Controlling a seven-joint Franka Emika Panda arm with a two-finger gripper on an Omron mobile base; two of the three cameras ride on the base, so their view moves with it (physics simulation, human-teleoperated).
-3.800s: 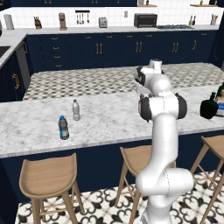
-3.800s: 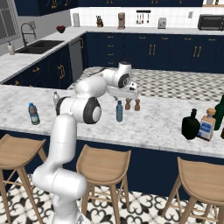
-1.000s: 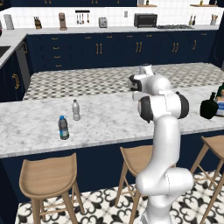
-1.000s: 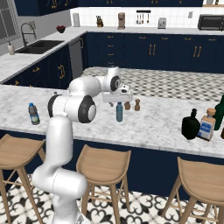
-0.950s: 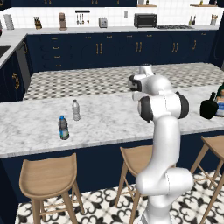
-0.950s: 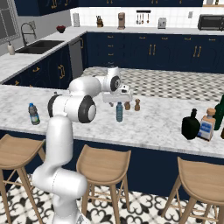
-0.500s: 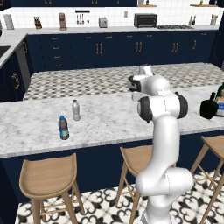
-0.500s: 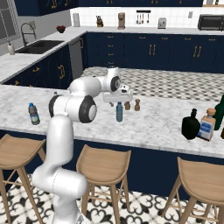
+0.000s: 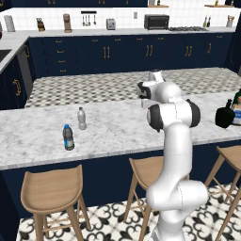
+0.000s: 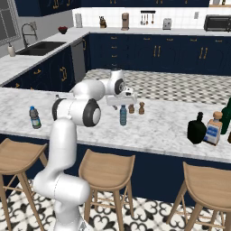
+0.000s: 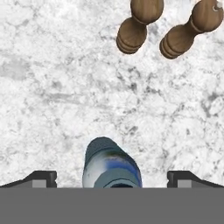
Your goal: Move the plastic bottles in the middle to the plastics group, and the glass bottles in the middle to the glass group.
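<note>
One blue bottle [image 10: 123,115], two brown shakers [image 10: 131,108], two water bottles [image 9: 68,137], two dark-capped bottles [image 10: 196,128].

We see bare marble counter [image 11: 61,87] on either side of the blue bottle [image 11: 111,164], which stands between the wide-apart fingertips [image 11: 39,178] of the end effector [image 11: 111,178]. Two brown shakers [image 11: 135,26] stand close together beyond it, partly blocking the far side.
</note>
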